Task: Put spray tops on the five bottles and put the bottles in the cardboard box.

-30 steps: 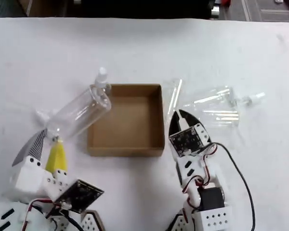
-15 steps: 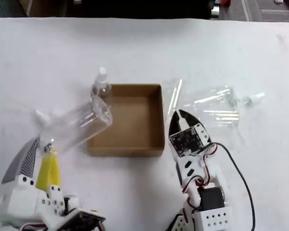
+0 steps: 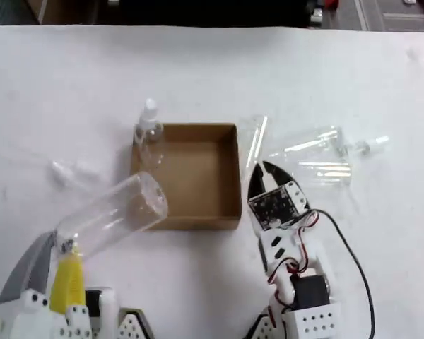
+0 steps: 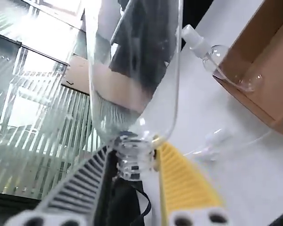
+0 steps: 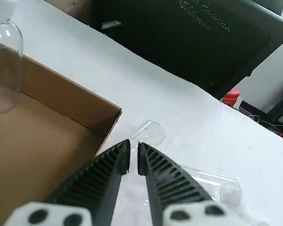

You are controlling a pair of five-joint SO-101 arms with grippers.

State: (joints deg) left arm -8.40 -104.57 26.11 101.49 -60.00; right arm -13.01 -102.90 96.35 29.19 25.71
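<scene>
My left gripper (image 3: 62,247) is near the table's front-left edge, shut on the neck of a clear, topless bottle (image 3: 116,212) that slants up toward the cardboard box (image 3: 198,215). In the left wrist view the bottle (image 4: 132,70) rises from between the grey and yellow fingers (image 4: 184,183). A small bottle with a white spray top (image 3: 148,127) leans at the box's far-left corner. A loose spray top (image 3: 67,171) lies left of the box. My right gripper (image 3: 266,169) is nearly shut and holds nothing, just right of the box. Clear bottles (image 3: 314,159) lie beyond it.
One of the bottles on the right carries a white spray top (image 3: 371,146). Another clear bottle (image 3: 254,138) lies by the box's far-right corner. The white table (image 3: 304,70) stretches bare behind the box. A dark monitor (image 5: 188,37) stands past the far edge.
My left arm has drawn back toward the front edge with the bottle, carrying it off the box's left corner and uncovering the small capped bottle. The right arm has not moved.
</scene>
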